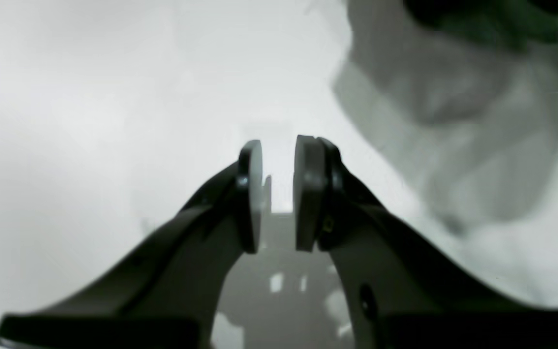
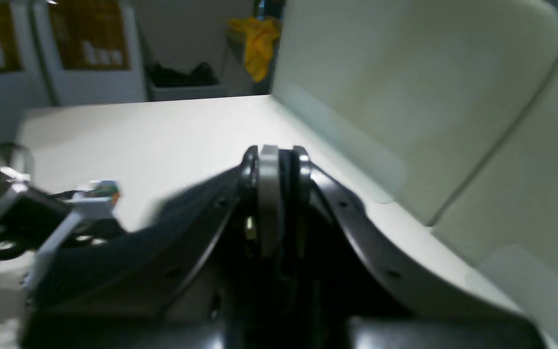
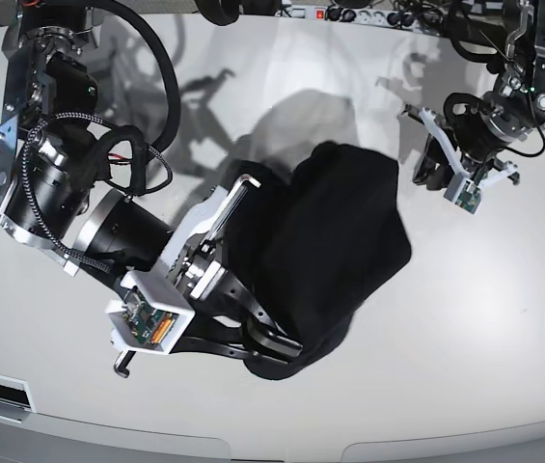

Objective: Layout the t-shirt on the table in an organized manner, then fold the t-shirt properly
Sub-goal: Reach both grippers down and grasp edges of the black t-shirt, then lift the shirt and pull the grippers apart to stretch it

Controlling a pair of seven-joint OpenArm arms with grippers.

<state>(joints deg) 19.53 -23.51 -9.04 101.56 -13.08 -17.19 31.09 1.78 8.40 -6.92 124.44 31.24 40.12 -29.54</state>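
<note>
The black t-shirt [image 3: 340,231] hangs bunched from my right gripper over the middle of the white table [image 3: 504,347]. My right gripper [image 3: 274,349] is at the shirt's lower left edge. In the right wrist view this gripper [image 2: 279,194] has its pads pressed together on a thin dark strip of the cloth. My left gripper [image 3: 428,166] hovers just right of the shirt's upper right corner, apart from it. The left wrist view shows that gripper [image 1: 279,194] with a narrow gap between its pads and only bare table [image 1: 66,97] and shadow beyond them.
A power strip [image 3: 349,13] and cables run along the table's far edge. The table's rounded front edge [image 3: 282,446] is close below the right arm. White upright panels [image 2: 405,97] border the table in the right wrist view, and a yellow cloth [image 2: 258,41] hangs in the room behind.
</note>
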